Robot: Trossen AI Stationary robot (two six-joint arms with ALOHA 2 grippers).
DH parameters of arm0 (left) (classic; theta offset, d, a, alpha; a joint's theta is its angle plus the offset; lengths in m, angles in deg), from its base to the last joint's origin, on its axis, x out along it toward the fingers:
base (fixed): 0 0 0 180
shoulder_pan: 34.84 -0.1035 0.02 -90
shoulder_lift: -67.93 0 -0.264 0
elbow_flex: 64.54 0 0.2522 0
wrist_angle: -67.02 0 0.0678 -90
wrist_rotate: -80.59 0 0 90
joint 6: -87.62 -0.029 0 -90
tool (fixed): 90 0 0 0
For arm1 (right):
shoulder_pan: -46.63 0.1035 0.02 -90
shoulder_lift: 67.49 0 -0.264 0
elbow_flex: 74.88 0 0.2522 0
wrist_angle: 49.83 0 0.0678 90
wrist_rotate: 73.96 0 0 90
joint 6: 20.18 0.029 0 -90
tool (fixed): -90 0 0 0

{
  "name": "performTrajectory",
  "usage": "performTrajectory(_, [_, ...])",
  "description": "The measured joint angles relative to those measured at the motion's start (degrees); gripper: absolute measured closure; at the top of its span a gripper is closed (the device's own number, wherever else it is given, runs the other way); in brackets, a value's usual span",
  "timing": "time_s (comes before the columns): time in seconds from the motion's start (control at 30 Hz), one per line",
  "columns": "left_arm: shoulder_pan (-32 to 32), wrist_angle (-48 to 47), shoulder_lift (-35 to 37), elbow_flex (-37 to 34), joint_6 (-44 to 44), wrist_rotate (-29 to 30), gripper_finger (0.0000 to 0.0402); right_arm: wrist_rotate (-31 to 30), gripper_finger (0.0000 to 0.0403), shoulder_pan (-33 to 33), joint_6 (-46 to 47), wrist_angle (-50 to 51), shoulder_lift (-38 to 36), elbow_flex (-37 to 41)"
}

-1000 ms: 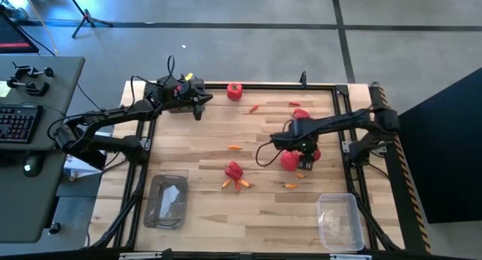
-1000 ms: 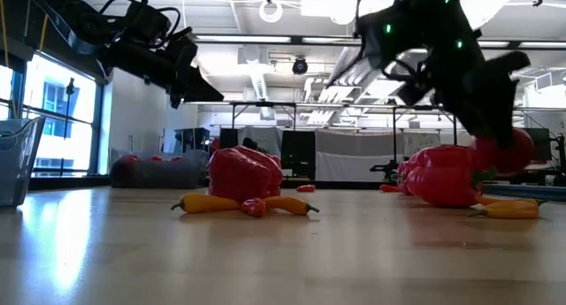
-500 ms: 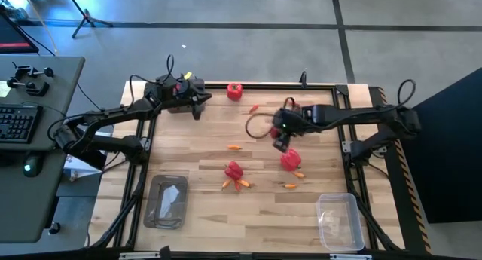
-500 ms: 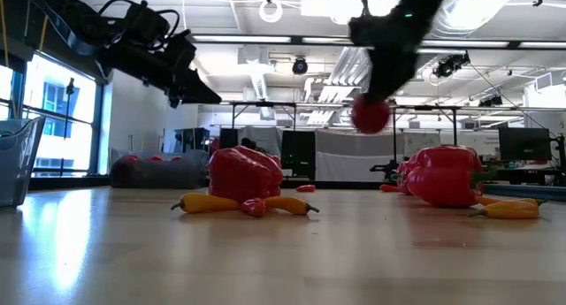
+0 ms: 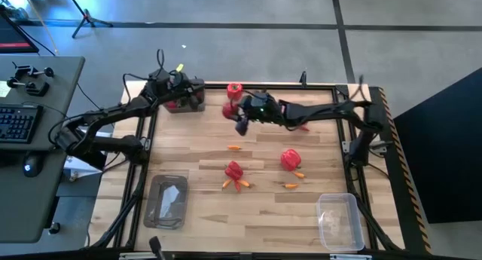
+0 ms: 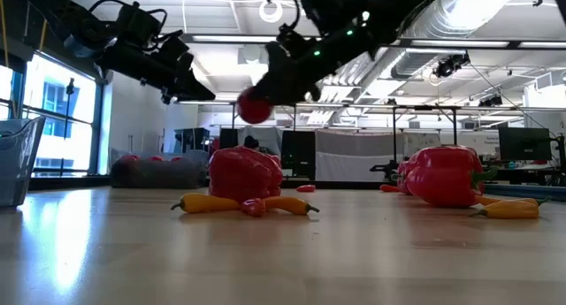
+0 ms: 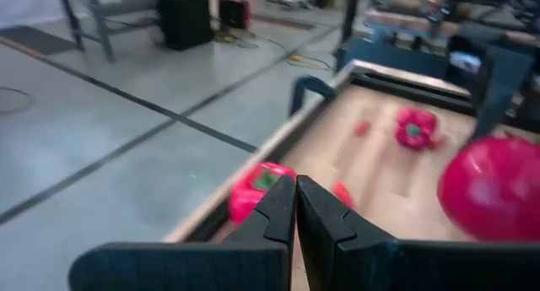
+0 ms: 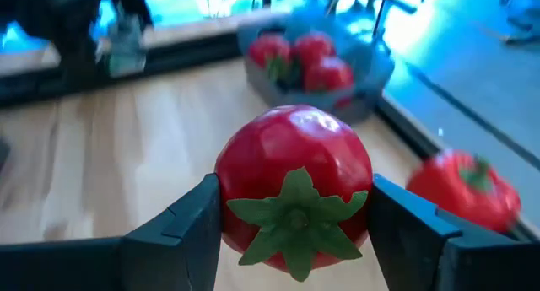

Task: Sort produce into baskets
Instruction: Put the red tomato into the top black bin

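Observation:
My right gripper (image 5: 235,114) is shut on a small round red fruit (image 8: 294,185) with a green top and holds it above the table's far left part (image 6: 254,109). Just beyond it a clear basket (image 8: 371,82) with three red fruits stands at the far left corner, partly hidden in the high view by my left gripper (image 5: 197,94), which hovers shut (image 7: 295,202) over it. One red bell pepper (image 5: 234,90) lies by the far edge. Two more peppers (image 5: 290,159) (image 5: 233,170) lie mid-table on their sides. My right gripper pinches the fruit by its two opposite sides (image 8: 229,190) between its two fingers (image 8: 181,228). The green top faces back toward the wrist. The fingers come from the table's right, slanting slightly down. The fruit hangs clear of the table.
Slim orange pieces lie by the middle pepper (image 5: 241,185), at mid-table (image 5: 235,148) and near the right pepper (image 5: 291,186). Clear baskets stand at the near left (image 5: 167,201) and near right (image 5: 339,221). A desk with a keyboard (image 5: 19,124) stands left of the table.
My right gripper has carried the round fruit up from beside the right pepper and swept it toward the table's far left, tipping from pointing down to nearly level. My left gripper has swung slightly toward the far edge, staying shut.

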Motion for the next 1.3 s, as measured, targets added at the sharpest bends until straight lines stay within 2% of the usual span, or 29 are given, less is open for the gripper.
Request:
performTrajectory(0.1, [-2.4, 3.2, 0.0, 0.0, 0.2, 0.6, 0.0401, 0.0, 0.0178, -0.9, -0.1, -3.3, 4.7, -4.5])
performTrajectory(0.4, [-9.3, 7.8, 0.0, 0.0, 0.3, 1.5, 0.0402, 0.1, 0.0178, -2.7, -1.7, -3.8, 18.8, -22.5])
performTrajectory(0.57, [-11.3, 7.6, 0.0, 0.0, 0.4, 1.5, 0.0401, 3.0, 0.0178, -3.5, -2.5, -3.3, 26.0, -32.3])
performTrajectory(0.77, [-12.1, 7.6, 0.0, 0.0, 0.4, 1.4, 0.0401, 3.3, 0.0178, -4.2, -2.5, -2.9, 33.4, -41.2])
performTrajectory(1.07, [-12.1, 7.6, 0.0, 0.0, 1.0, 1.4, 0.0401, 4.9, 0.0178, -5.5, -0.9, -2.9, 40.8, -50.0])
performTrajectory(1.3, [-12.1, 7.6, 0.0, 0.0, 1.0, 1.4, 0.0402, 5.0, 0.0175, -5.9, -0.8, -2.5, 42.5, -50.9])
